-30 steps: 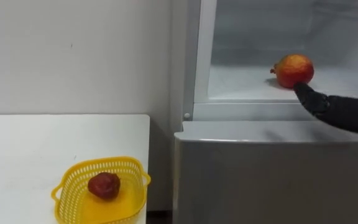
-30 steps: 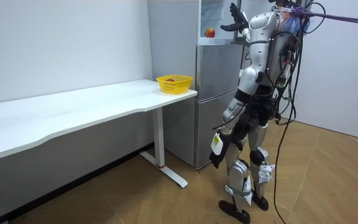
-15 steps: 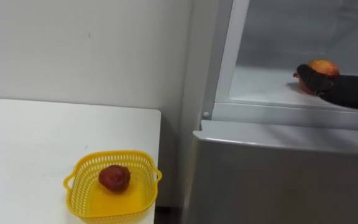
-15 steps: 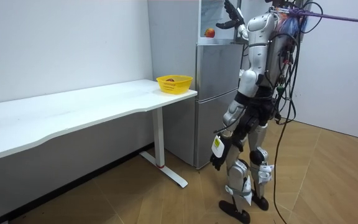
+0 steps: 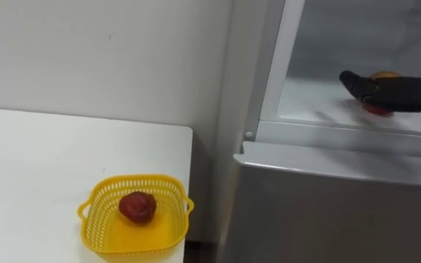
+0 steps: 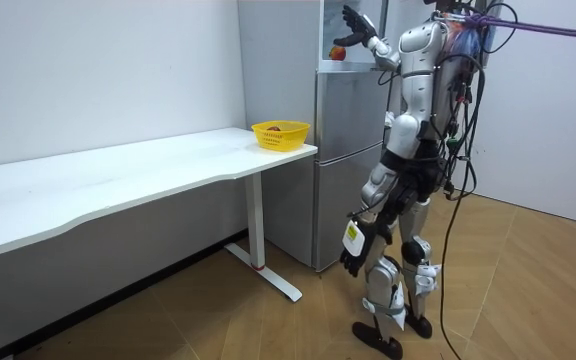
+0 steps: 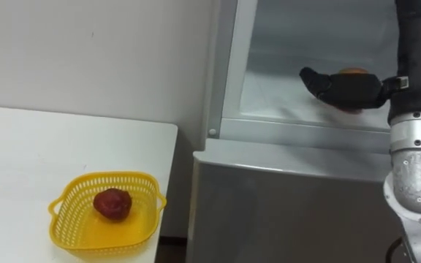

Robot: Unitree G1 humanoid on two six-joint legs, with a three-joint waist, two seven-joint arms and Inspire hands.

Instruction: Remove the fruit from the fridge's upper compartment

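1. Fruit [image 5: 377, 109] sat on the upper fridge shelf [image 5: 313, 102], far right; right hand [image 5: 386, 91] lay across its near side, touching it
2. Could not tell whether that hand had clenched round it
3. Left hand [image 6: 349, 260] hung by the hip, well apart, so the right was nearer

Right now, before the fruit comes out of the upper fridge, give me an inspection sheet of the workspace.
Surface: upper fridge shelf, white, door open.
Job's things: red-orange fruit on that shelf, mostly hidden behind the hand.
Clutter: yellow basket on the white table, holding a dark red fruit.
Hands: right hand laid across the fruit, fingers fairly straight; left hand hangs by the hip.
Cables: nothing seen beyond the robot's own.
Surroundings: fridge beside the table, white wall, wood floor.
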